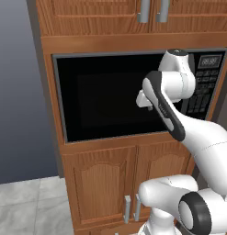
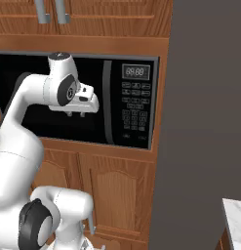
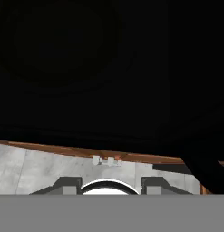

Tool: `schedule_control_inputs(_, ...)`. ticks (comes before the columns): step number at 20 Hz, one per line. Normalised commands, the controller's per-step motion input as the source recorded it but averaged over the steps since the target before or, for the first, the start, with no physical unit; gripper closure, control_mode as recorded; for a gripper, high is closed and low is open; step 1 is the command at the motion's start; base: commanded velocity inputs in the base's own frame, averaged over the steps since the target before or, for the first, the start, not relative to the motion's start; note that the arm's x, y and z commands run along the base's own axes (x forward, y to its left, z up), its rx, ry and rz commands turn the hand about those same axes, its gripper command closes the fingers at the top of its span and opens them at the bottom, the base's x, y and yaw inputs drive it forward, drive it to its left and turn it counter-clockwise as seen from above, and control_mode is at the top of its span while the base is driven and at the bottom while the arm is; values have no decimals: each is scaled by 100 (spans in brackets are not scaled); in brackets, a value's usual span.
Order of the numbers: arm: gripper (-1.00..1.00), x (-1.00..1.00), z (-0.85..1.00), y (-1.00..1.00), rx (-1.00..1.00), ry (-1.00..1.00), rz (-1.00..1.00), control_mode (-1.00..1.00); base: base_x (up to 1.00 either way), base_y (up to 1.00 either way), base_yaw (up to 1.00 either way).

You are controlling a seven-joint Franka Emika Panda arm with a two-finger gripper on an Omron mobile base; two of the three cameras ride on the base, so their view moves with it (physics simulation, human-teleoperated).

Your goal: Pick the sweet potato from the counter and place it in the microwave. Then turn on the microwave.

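Sweet potato: cannot be made out from any camera; whether it already lies behind the microwave's (image 1: 110, 96) dark shut door I cannot tell. Judged a firm, fairly light tuber with dry skin; best pinched across its thick middle, not the tapered ends. Claw (image 2: 75, 114) hangs before the door glass, left of the keypad (image 2: 134, 114), fingertips (image 3: 68, 185) apart, nothing between them.

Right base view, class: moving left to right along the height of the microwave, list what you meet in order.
White robot arm → gripper in front of the dark glass microwave door → black button keypad with small digital display → brown wooden cabinet edge → tall dark grey panel.
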Motion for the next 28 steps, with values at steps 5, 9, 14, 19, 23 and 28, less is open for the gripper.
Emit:
schedule_control_inputs(5, -100, 0, 0, 0, 0, 0, 0, 100, -10, -2, -1)
schedule_control_inputs(9, -100, 0, 0, 0, 0, 0, 0, 100, -57, -35, -5)
schedule_control_inputs(14, -100, 0, 0, 0, 0, 0, 0, 100, -52, -45, -4)
schedule_control_inputs(19, -100, 0, 0, 0, 0, 0, 0, 100, -10, -52, 0)
schedule_control_inputs(23, -100, 0, 0, 0, 0, 0, 0, 100, 0, -58, 0)
schedule_control_inputs(28, -100, 0, 0, 0, 0, 0, 0, 100, 0, -61, 0)
